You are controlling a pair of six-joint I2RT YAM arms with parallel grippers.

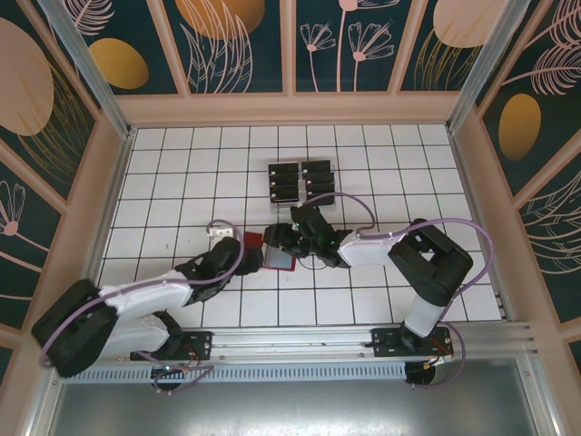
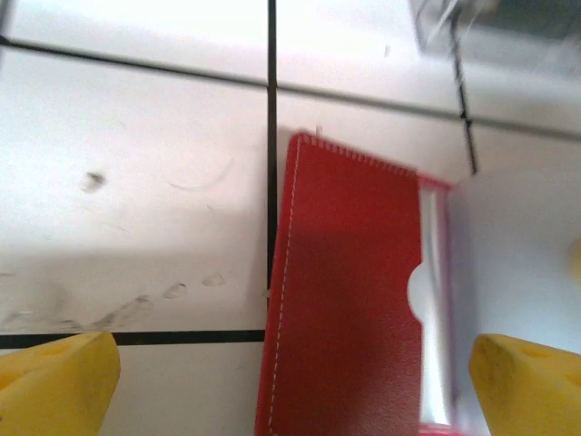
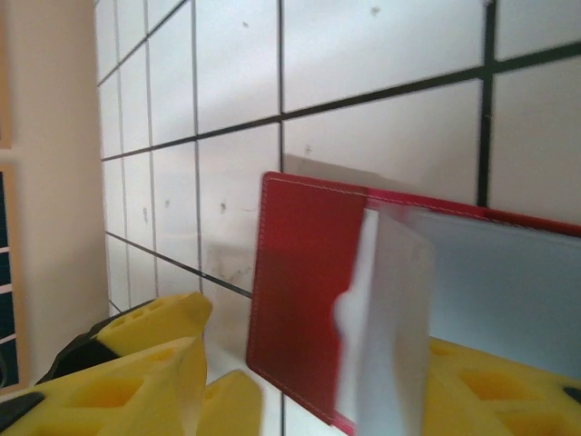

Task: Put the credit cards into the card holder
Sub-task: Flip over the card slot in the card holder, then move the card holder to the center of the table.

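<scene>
Plainly a crowded spot: two empty grippers over one open card holder

Across the smooth tiled table (image 1: 163,182), little to stop a slide; likely to skate the card holder (image 1: 277,252) away with any sideways nudge from either arm. Farther back, close beyond both arms, find the credit cards (image 1: 284,180) sitting in the clear rack (image 1: 301,182), apparently none loaded so far; could bump that rack when reaching over, being so near. Between the grippers, see the card holder lying open, red and lilac pockets up. Straddled by the left gripper (image 2: 290,391), jaws spread wide around nothing; could snag the red edge on closing. Shows the right gripper (image 3: 313,377) roughly half spread, no card between, one finger (image 3: 490,386) tight beside the lilac pocket; cannot tell whether pressing it. Might crease or drag that flap if shifted carelessly, leaving no slot to aim for.
</scene>
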